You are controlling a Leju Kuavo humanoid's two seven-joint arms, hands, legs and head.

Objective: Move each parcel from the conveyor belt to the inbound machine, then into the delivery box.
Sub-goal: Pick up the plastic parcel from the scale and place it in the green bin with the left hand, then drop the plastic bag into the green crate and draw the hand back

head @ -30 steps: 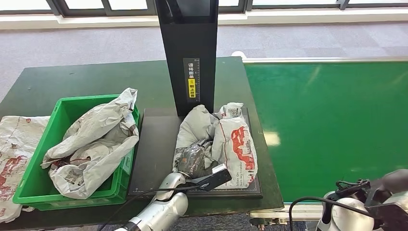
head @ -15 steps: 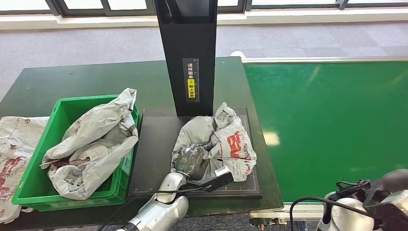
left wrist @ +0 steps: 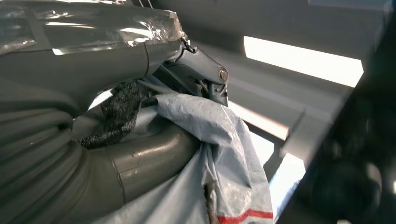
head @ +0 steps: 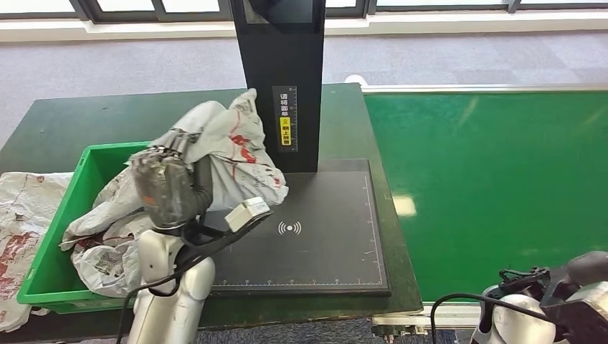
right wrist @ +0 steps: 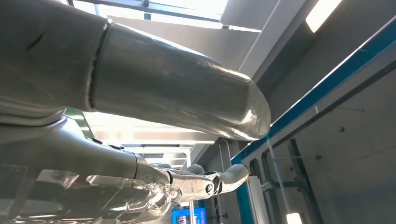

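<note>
My left hand [head: 166, 190] grips a crumpled grey parcel with red print [head: 231, 152] and holds it in the air over the right rim of the green delivery box [head: 44, 252]. In the left wrist view the parcel [left wrist: 219, 154] is bunched against the hand's fingers [left wrist: 201, 77]. The inbound machine's black plate [head: 323, 236] lies bare beneath its black column [head: 283, 79]. The green conveyor belt [head: 495, 179] to the right carries no parcel. My right hand [right wrist: 154, 88] has its fingers apart and holds nothing; its arm [head: 552, 304] hangs low at the belt's near corner.
Other grey parcels [head: 118, 240] lie piled inside the green box. One more printed parcel [head: 18, 229] lies flat on the dark green table [head: 86, 122] left of the box. The machine's column stands close to the right of the raised parcel.
My left hand has lifted the parcel off the machine's plate and carried it up and left to the green box's rim. The plate is now bare. The right arm has not moved.
</note>
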